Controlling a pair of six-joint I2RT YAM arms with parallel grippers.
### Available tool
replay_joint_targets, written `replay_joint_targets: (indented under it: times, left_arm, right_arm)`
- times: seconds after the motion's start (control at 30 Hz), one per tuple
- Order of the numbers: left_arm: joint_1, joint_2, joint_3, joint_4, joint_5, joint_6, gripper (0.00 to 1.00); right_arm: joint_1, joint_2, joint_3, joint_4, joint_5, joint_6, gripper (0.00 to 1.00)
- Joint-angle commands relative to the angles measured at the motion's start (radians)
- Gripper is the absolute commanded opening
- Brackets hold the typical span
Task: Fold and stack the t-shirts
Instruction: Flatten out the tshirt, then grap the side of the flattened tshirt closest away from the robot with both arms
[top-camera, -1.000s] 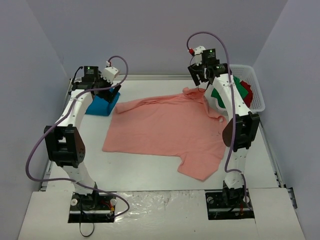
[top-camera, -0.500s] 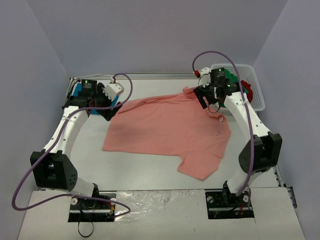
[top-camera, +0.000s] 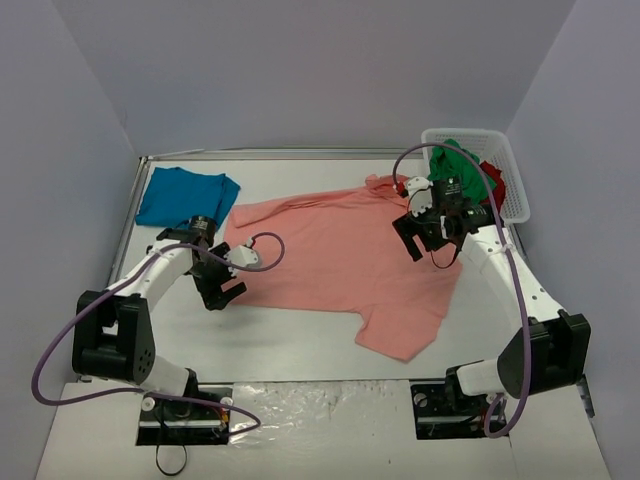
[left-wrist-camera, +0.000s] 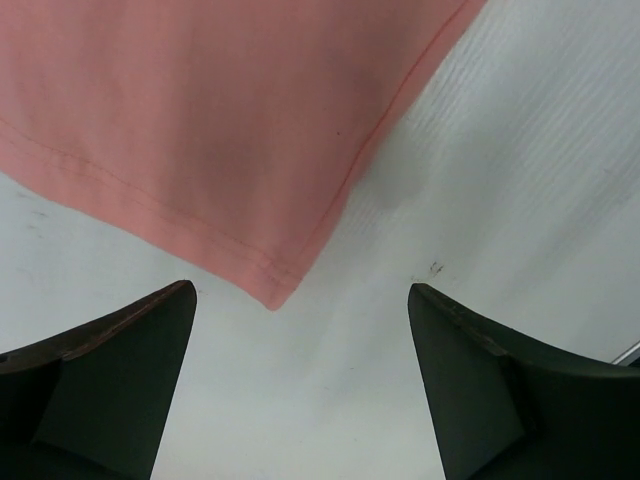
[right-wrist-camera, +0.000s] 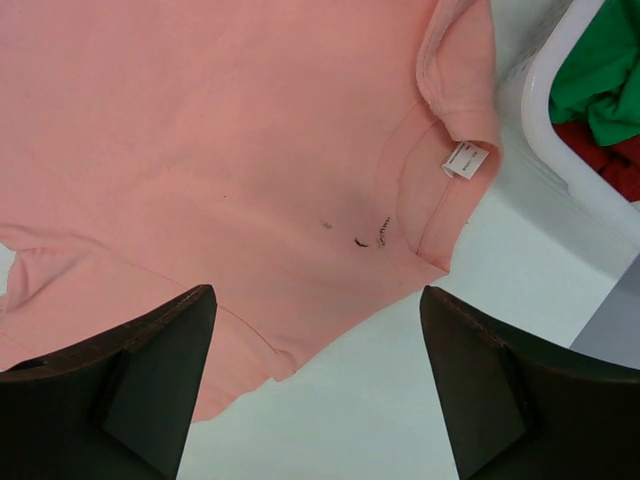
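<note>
The left arm has come down low to the salmon-pink t-shirt (top-camera: 340, 260) since a moment ago. It lies spread out on the white table (top-camera: 300, 340).

The left gripper (left-wrist-camera: 300, 292) hangs over the shirt's near left hem corner. Its fingers are wide apart and hold nothing. The right gripper (right-wrist-camera: 318, 292) hangs over the shirt's neck end, near the small white label (right-wrist-camera: 465, 160). It is wide open and empty too.

The teal-blue t-shirt (top-camera: 187, 195) lies past the pink shirt's far left corner. The white basket (top-camera: 512, 200), with the green t-shirt (top-camera: 450, 155) and red t-shirt (top-camera: 492, 172) inside, stands beside the neck end.

I think the thin, flat corner is easy to miss. The left fingers could close on bare table. If one arm lifts alone, the shirt could drag and crumple.
</note>
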Motion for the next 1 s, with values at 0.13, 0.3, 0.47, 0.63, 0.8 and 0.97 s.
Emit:
replay_joint_targets:
  times: [0.13, 0.3, 0.47, 0.63, 0.8, 0.97]
  left_arm:
    - [0.002, -0.002, -0.078, 0.082, -0.040, 0.073, 0.84]
    - [0.003, 0.028, -0.112, 0.121, -0.055, 0.088, 0.82]
    - [0.011, 0.065, -0.109, 0.132, -0.055, 0.091, 0.75]
    - [0.012, 0.103, -0.092, 0.115, -0.058, 0.091, 0.43]
    - [0.020, 0.119, -0.095, 0.119, -0.070, 0.079, 0.21]
    - [0.028, 0.129, -0.081, 0.123, -0.087, 0.030, 0.03]
  right_arm:
    - [-0.034, -0.013, -0.019, -0.009, -0.026, 0.017, 0.79]
    - [-0.052, -0.010, -0.017, -0.012, -0.040, 0.020, 0.80]
    - [-0.070, -0.016, -0.025, -0.012, -0.053, 0.020, 0.80]
    - [-0.077, -0.027, -0.023, -0.039, -0.049, 0.004, 0.81]
    - [-0.038, -0.035, -0.022, -0.113, -0.031, -0.059, 0.83]
    - [0.017, 0.010, -0.043, -0.195, 0.015, -0.135, 0.69]
